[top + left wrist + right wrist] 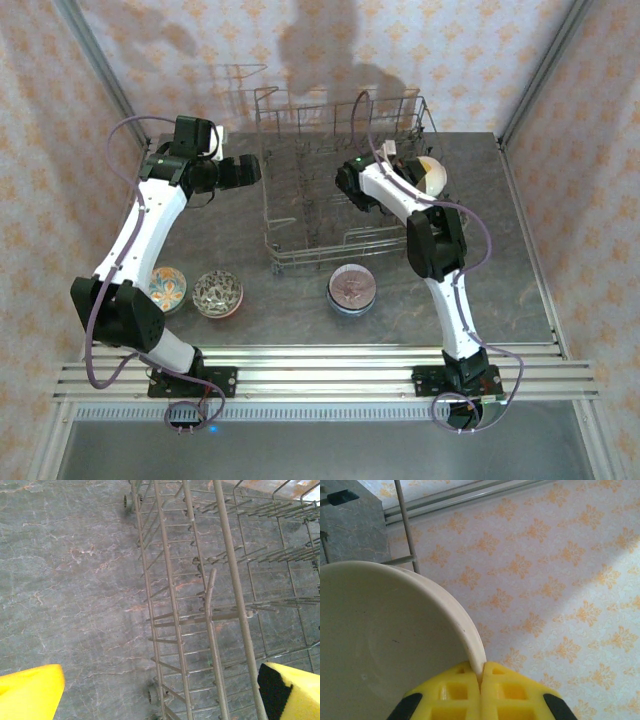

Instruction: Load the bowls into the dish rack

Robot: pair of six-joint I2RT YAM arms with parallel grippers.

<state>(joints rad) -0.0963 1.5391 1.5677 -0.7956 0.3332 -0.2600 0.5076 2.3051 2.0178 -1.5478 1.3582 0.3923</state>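
Item: the step in hand, as you may judge it, is carrying one bowl to the dish rack (pixel 310 200), and no bowl shows among the tines yet. Right gripper (pixel 481 682): fingers together, clamped on the thin rim of a plain cream bowl (pixel 432 172). It holds the bowl on edge at 3 o'clock of the rack, up by the right wall. You cannot tell whether the bowl hangs inside the wire or just outside it. Left gripper (pixel 248 170): fingers wide apart, holding nothing, poised over the rack's left wall at 9 o'clock, with bare worktop (pixel 280 310) to one side and tines to the other. Rack: standing at 12 o'clock on the worktop, square to you. Bowls waiting on the worktop:
- A multicoloured bowl (pixel 167 289) sits at 7 o'clock of the rack.
- A dark patterned bowl (pixel 217 294) sits just beside the multicoloured one.
- A grey-patterned bowl (pixel 352 287) sits at 6 o'clock, just in front of the near rail, seemingly nested on another.

Next move, as a judgement: bring the cream bowl inward over a row of tines, keeping it on edge. Lower it until the rim slips between two uprights, and part the fingers only once the wire bears it. Caution: the hold is on the rim alone, so the bowl may swing or clip the wall. The left arm looks free for the 7 o'clock pair.
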